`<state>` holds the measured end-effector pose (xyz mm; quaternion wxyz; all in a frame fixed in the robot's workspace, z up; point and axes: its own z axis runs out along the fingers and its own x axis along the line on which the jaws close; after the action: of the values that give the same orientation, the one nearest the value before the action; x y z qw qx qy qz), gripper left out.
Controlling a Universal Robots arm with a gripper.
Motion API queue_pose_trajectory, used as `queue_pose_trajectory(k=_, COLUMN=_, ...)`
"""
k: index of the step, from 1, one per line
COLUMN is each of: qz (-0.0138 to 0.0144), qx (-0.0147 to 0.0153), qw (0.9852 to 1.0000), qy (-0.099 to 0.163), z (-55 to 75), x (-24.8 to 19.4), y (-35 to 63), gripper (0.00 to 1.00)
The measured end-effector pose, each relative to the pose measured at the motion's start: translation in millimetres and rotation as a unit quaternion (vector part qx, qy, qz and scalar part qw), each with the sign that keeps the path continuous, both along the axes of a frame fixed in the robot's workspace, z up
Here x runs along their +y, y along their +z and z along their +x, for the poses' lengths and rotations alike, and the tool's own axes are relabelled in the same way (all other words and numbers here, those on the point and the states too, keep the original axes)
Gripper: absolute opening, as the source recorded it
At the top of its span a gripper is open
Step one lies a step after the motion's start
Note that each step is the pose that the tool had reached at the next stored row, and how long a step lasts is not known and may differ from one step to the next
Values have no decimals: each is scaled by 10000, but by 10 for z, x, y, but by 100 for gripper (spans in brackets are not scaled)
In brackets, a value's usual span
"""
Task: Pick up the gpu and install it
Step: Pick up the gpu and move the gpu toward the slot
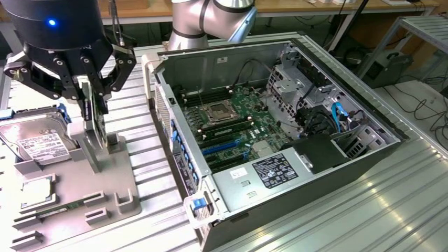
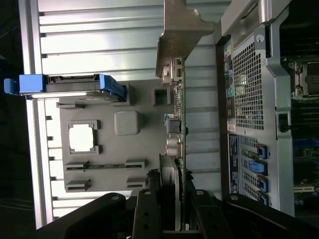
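Pincer (image 1: pixel 89 100) is clamped on the upper edge of the gpu (image 1: pixel 96 123), 1 finger on each face of the board, and the wrist view shows the same grip from above, with the fingers (image 2: pixel 148 214) flanking the thin card (image 2: pixel 178 124) edge-on. The gpu stands upright at the slotted post of the grey fixture tray (image 1: pixel 77 184), at the exterior view's left; I cannot tell whether its lower edge has left the slot. Its silver bracket (image 2: pixel 179 30) sits at the end away from the pincer. The hard drive (image 1: pixel 35 139) lies just beside it on the left, and the open computer case (image 1: pixel 175 68) with its motherboard (image 1: pixel 238 121) lies to the right, apart from the card. The card looks light and stiff but fragile: the small parts on its face would not take a squeeze, so bare board along the top edge, gripped squarely so it cannot swing, seems the soundest hold.
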<state>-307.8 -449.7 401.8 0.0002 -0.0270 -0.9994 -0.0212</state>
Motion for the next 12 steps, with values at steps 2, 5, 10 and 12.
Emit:
queue_pose_trajectory(k=2, qz=0, qx=0, qw=10000, qy=0, z=0, x=0, y=36, gripper=28)
queue_pose_trajectory(k=5, qz=0, qx=0, qw=10000, qy=0, z=0, x=0, y=97, gripper=28)
queue_pose_trajectory(k=10, qz=0, qx=0, qw=10000, qy=0, z=0, x=0, y=191, gripper=28)
queue_pose_trajectory(k=12, qz=0, qx=0, qw=10000, qy=0, z=0, x=0, y=223, gripper=28)
